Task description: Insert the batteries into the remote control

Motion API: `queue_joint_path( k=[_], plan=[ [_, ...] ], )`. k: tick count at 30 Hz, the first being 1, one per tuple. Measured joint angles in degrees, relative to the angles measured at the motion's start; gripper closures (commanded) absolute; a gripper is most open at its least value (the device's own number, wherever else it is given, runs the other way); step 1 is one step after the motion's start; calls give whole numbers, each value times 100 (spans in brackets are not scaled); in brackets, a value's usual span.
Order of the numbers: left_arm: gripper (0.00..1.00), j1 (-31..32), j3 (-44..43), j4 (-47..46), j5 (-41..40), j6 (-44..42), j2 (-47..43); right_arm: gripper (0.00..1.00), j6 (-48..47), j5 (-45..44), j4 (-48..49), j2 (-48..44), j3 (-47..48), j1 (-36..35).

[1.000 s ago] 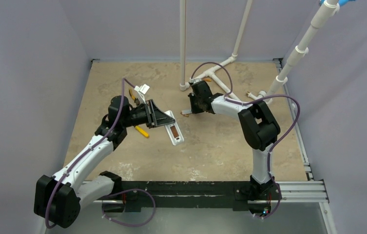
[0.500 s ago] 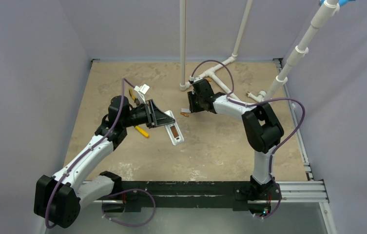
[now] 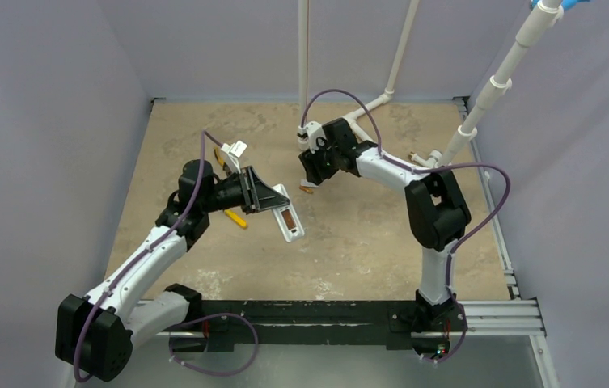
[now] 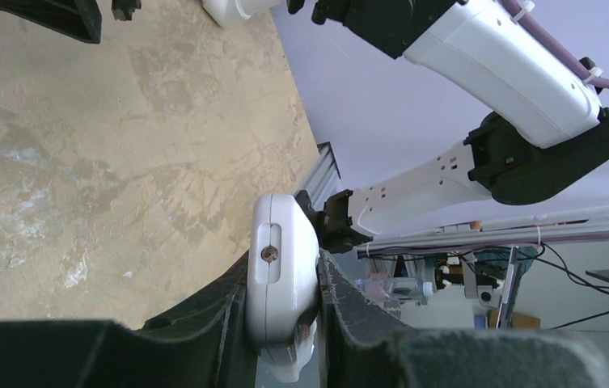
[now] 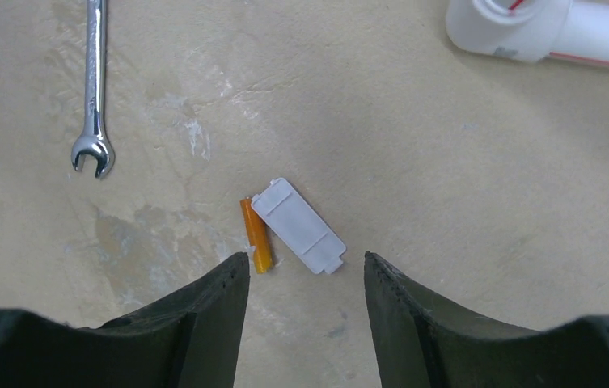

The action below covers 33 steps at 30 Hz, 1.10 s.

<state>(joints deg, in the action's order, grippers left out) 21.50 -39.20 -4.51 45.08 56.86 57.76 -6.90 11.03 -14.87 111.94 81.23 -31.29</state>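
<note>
The left hand [image 3: 267, 196] is clamped narrow on the remote [image 3: 295, 233] and holds it over the middle of the bench [image 3: 365, 242]. The remote's open back faces up, and a copper strip [image 3: 288, 219] in the recess is probably one cell already seated. The left wrist view confirms the grip, with the remote [image 4: 281, 267] pinched between both fingers.

To its right, the right hand [image 3: 314, 168] hovers part-spread and empty, pointing down at the loose battery [image 3: 308, 191]. This is the nearer hand and the only free one.

From the right wrist, a wrench [image 5: 95, 89] lies well apart at far left. The battery [image 5: 256, 235] lies flat just ahead of the left fingertip [image 5: 232, 279], off-centre in the gap of the right hand [image 5: 305, 267]. Its long axis runs away from the wrist, so the fingers would close across its width. The cover [image 5: 298, 225] lies against the battery's right side, or just beside it, and sits more squarely between the fingers. A straight drop would likely catch the cover too, so a shift leftward looks needed. A pipe [image 5: 527, 24] stands well clear at upper right, with bare bench all around.
</note>
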Motion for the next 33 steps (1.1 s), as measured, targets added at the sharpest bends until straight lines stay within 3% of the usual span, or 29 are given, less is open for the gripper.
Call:
queue_joint_path(
  k=[8,20,33],
  plan=[
    [100,0,0,166,-31,-81,-70,42,-1585,953,-1078,708,1268,409],
    [100,0,-4,378,-98,-101,-302,38,-3906,2583,-1412,684,911,796],
    [100,0,-87,710,-221,-203,-420,40,-5075,2981,-1641,1335,1569,833]
  ],
)
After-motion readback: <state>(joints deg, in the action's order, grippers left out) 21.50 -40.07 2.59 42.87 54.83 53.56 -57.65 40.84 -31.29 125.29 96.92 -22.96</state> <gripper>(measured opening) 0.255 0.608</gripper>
